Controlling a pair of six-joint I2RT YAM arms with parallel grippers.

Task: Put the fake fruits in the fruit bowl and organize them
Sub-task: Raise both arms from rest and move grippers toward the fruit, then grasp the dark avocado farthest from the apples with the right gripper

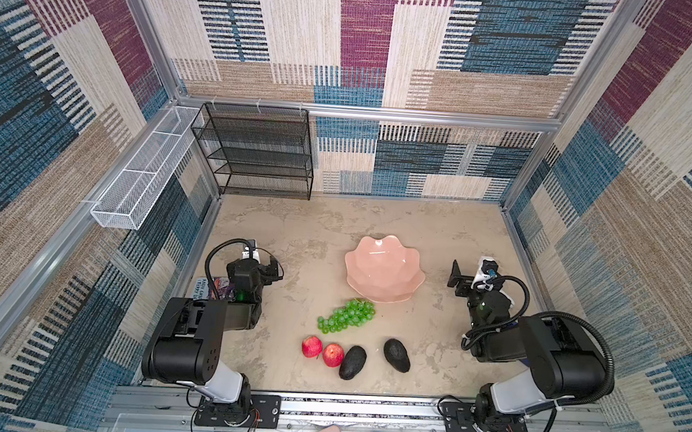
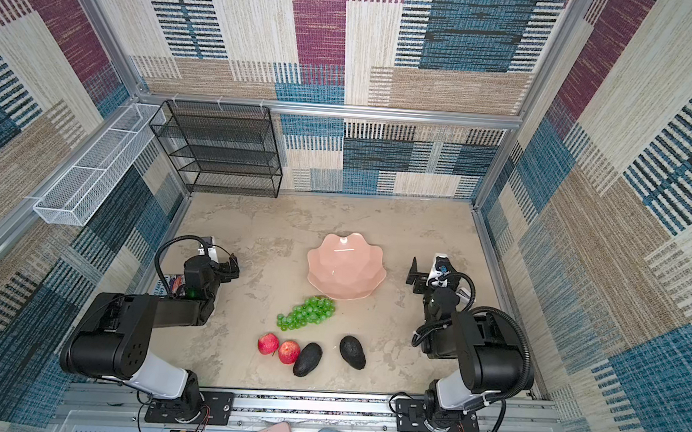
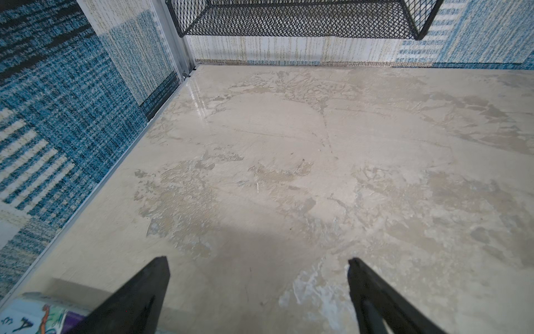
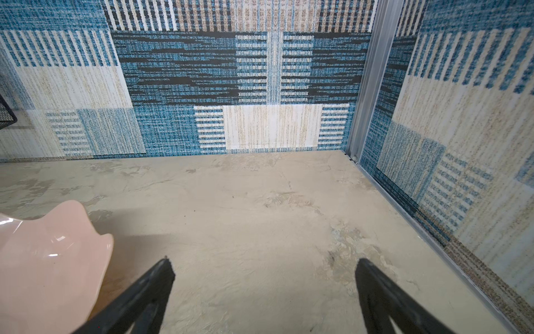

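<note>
The fruit bowl (image 1: 382, 273) sits empty on the surface (image 1: 314, 231), and every fruit is outside it. The grapes (image 1: 347, 316) lie just beside its rim on the side toward the robot's base. Farther from the bowl that way is a tight row of one apple (image 1: 312, 346), a second apple (image 1: 333, 355) and an avocado (image 1: 353, 362), with another avocado (image 1: 396, 355) slightly apart. The left tool (image 3: 257, 258) and the right tool (image 4: 263, 259) flank the bowl, fingers spread wide and holding nothing; the right one is the nearer. The likeliest trouble is the crowding: wide fingers coming down on one apple could knock its neighbour, and both look ready to roll away. A reach for the grapes could clip the glossy bowl and shove it. The loose bunch may also sag and snag the scalloped rim. The book (image 1: 210, 289), beyond the left tool from the bowl, could be taken by mistake.
</note>
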